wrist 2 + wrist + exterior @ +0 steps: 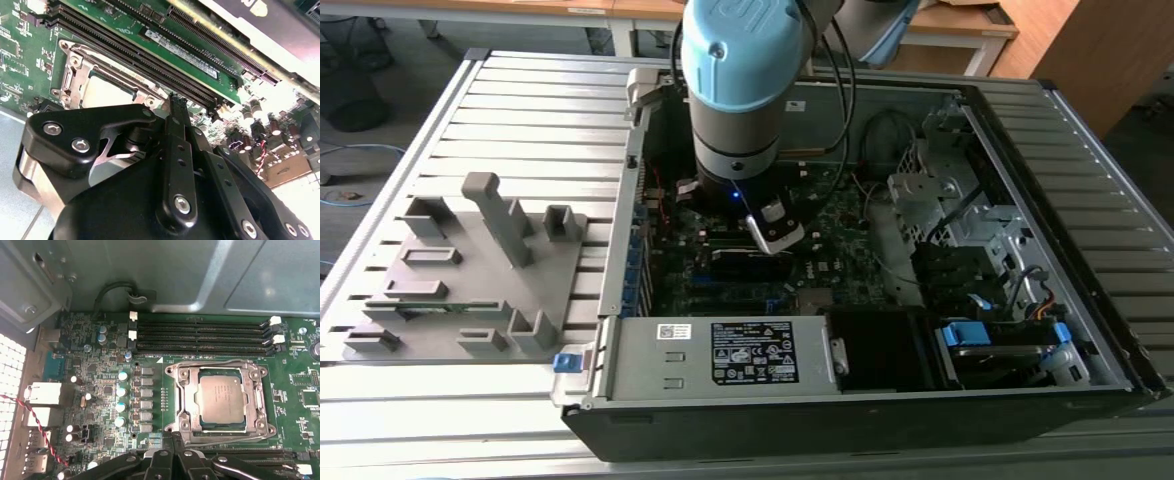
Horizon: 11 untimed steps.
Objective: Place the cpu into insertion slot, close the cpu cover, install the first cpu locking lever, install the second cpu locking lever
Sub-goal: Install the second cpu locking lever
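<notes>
One cpu [222, 400] sits in its socket on the motherboard [100, 390], with one cpu cover [220, 370] closed around it. The gripper [176, 100] hovers just beside the socket, fingers clenched together and holding nothing, near four memory slots [200, 335].

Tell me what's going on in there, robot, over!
End effector shut, holding nothing, just beside the socket. Chip already sitting in its slot, metal cover down around it. Nothing in the way.
</notes>
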### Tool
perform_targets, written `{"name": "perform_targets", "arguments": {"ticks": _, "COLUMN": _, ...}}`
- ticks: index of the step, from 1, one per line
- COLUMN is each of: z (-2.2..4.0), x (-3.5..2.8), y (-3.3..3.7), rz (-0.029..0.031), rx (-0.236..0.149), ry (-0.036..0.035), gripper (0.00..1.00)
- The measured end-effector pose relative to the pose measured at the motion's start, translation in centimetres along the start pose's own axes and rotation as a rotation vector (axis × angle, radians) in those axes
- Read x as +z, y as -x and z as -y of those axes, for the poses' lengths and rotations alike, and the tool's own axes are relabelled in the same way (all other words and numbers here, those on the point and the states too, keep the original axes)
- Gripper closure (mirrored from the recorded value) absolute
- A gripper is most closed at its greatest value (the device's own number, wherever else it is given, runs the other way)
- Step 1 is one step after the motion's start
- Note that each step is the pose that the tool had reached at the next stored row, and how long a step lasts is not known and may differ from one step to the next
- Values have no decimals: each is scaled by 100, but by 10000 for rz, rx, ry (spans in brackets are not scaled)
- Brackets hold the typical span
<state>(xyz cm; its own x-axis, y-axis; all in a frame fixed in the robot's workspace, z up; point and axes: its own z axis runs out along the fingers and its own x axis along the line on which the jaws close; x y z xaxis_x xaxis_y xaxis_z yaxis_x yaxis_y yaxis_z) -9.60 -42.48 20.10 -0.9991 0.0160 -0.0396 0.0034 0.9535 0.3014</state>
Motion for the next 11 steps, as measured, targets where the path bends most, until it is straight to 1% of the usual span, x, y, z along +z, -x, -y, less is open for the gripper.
{"name": "perform_targets", "arguments": {"ticks": 2, "z": 4, "x": 10, "y": -1, "rz": 0, "rx": 5, "ry": 75, "gripper": 89}}
{"name": "perform_targets", "arguments": {"ticks": 3, "z": 6, "x": 17, "y": -1, "rz": 1, "rx": 5, "ry": 93, "gripper": 89}}
{"name": "perform_targets", "arguments": {"ticks": 7, "z": 16, "x": 46, "y": -2, "rz": 0, "rx": 5, "ry": 111, "gripper": 89}}
{"name": "perform_targets", "arguments": {"ticks": 11, "z": 20, "x": 63, "y": -3, "rz": 0, "rx": 7, "ry": 155, "gripper": 89}}
